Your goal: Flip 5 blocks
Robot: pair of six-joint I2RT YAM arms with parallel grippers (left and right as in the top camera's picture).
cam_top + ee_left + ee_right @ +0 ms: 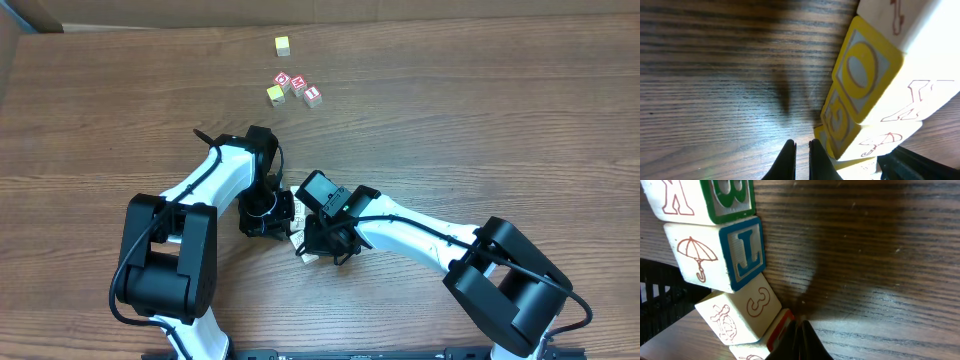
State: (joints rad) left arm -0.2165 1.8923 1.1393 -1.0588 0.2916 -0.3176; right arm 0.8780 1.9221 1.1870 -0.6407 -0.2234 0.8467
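Blocks (715,255) lie in a touching row at the near side of the table (480,120).
I see the left gripper (801,146) and right gripper (799,327) flanking it, each pressed together, pinching nothing.

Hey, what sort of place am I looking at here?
Most likely a robotics lab or test bench: a left arm and a right arm based at one edge of a wood-grain table, with wooden alphabet blocks set out as practice props.

Overhead straight down; wrist views close beside blocks (700,260)
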